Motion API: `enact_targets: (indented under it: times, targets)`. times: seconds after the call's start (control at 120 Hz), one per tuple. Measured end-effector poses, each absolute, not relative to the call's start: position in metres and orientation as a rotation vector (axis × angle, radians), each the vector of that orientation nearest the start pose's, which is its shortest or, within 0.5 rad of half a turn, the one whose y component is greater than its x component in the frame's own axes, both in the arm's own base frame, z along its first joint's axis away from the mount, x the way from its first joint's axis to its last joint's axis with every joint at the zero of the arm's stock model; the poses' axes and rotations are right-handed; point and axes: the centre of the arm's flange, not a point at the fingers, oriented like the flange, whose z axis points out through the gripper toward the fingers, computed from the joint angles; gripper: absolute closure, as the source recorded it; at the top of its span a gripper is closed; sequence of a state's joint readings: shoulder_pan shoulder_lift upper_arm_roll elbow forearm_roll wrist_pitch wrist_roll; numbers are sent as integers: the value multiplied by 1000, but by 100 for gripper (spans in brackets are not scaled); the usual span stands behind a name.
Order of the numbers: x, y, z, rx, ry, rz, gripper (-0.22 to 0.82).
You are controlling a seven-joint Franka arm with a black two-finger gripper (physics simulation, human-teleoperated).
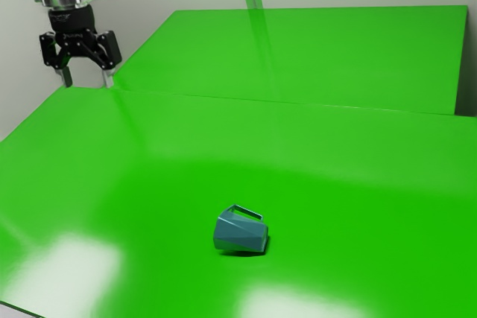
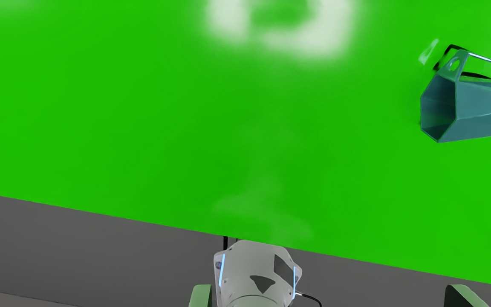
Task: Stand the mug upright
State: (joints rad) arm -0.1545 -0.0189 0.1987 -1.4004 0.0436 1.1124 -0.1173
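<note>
No legible text, label, brand, number or sign on anything in either view.

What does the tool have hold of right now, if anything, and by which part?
Nothing is held: the tool is open, its fingers apart, and the mug lies on its side on the green table, well away from them.

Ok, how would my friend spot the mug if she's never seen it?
Find the big green table. Toward the exterior view's bottom, a blue-green mug with flat, angled sides lies tipped over. Unlike the black gripper higher up, it has a handle and a hollow mouth.
</note>
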Motion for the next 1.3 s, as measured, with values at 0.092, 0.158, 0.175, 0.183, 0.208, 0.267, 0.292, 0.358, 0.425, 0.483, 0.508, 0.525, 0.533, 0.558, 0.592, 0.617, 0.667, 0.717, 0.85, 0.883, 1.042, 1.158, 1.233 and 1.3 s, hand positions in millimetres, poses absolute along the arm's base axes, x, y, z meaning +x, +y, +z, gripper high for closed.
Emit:
enact_targets:
  times: [0.092,0.158,0.175,0.183,0.208,0.267,0.292,0.358,0.425,0.483,0.508,0.525,0.533,0.558,0.592,0.617,0.667,0.717,0.85,0.883,1.042,1.158,1.233,1.3]
  targets:
    - [506,23,675,-3074,-259,308,1]
    - [517,17,654,-3107,-240,274,1]
    - [521,14,641,-3129,-233,289,1]
    - [523,13,635,-3141,-231,297,1]
    - [528,9,612,-3183,-223,333,1]
    - [535,-1,553,-3291,-221,430,1]
    - [535,-5,527,-3343,-226,479,1]
    - [529,-14,473,-3495,-264,569,1]
    - [520,-17,439,-3650,-326,589,2]
    - [507,-16,418,-3772,-377,563,2]
    - [500,-14,412,-3818,-396,533,2]
    - [494,-9,409,-3845,-417,503,2]
    - [492,-5,408,-3858,-434,485,2]
    - [483,16,405,-3892,-516,409,2]
    - [471,57,399,-3915,-684,283,2]
    - [463,83,394,-3919,-792,195,2]
    - [453,107,381,-3927,-896,78,2]
    - [444,109,363,-3943,-930,34,2]
    - [430,103,328,-3982,-933,-73,2]
    - [426,102,319,-3990,-939,-94,2]
    - [407,87,290,-4035,-906,-168,2]
    - [406,66,282,-4076,-814,-228,2]
    - [409,53,280,-4099,-743,-272,2]
    - [413,41,279,-4113,-709,-317,2]
